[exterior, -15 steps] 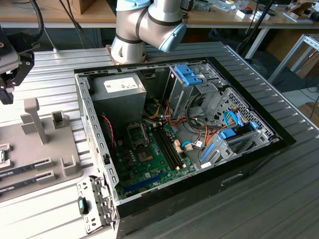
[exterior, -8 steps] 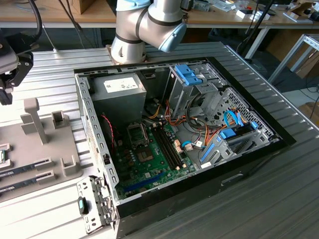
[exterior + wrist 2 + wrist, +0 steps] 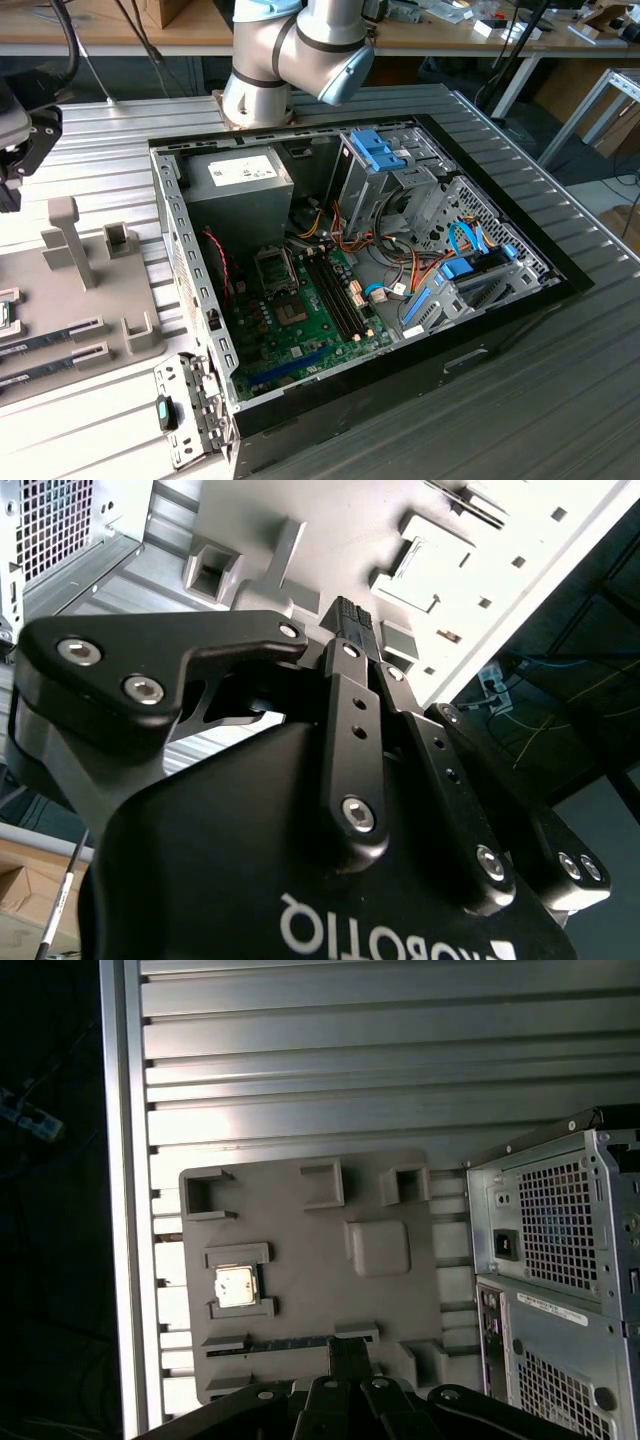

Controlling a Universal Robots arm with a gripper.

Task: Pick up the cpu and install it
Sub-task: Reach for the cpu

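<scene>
cpu lies flat in recess of grey tray on ribbed surface, beside pc case. pincer above tray, apart from cpu, seemingly clenched, empty. pick: centre over cpu, grip 2 edges free of brackets, level, gentle.

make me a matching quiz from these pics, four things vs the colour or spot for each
Things:
1 cpu
2 power supply
3 motherboard
4 drive latches

Descriptions:
a blue
b in a pocket of the grey tray, outside the case
c green
d grey box inside the case

Pairs: 1-b, 2-d, 3-c, 4-a
</scene>
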